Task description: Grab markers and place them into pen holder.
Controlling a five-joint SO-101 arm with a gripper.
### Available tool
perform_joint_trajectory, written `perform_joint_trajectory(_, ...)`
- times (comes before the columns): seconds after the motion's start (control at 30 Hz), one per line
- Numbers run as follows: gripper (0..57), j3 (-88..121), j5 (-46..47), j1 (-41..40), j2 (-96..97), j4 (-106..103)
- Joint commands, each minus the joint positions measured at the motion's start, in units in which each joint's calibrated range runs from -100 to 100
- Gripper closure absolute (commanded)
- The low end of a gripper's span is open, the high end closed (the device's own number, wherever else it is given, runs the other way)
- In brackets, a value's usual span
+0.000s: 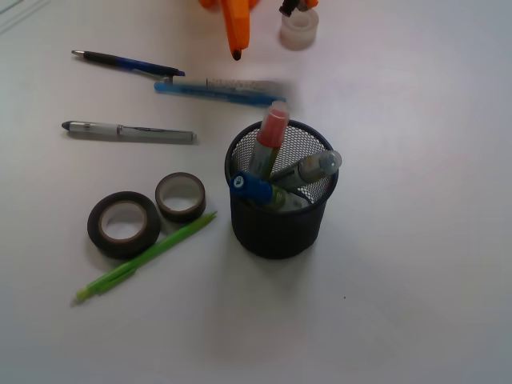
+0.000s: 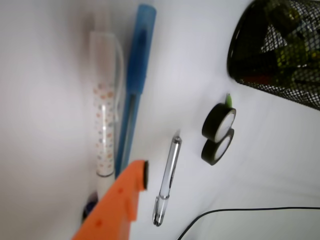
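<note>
Plain white desk [image 1: 416, 304] filling both views, matte surface, soft even light, faint shadows, thin black cable [image 2: 250, 212] lying across it

Claw [image 1: 237, 32] cropped at top edge

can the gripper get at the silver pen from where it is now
Probably yes. The gripper hangs above the far side of the table, with only the light blue pen and white patterned pen lying flat between it and the silver pen. The pen holder stands off to one side.
</note>
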Motion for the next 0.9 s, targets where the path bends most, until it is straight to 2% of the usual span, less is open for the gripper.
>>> perform_joint_trajectory(0.0, 17.3, -2.0, 0.0, 0.0, -0.7, -0.3)
perform_joint_trajectory(0.17, 17.3, -2.0, 0.0, 0.0, -0.7, -0.5)
perform_joint_trajectory(0.37, 17.4, -3.0, -1.7, 5.2, 0.2, -1.1)
perform_joint_trajectory(0.87, 17.4, -7.3, -2.0, 9.4, 0.3, 5.9)
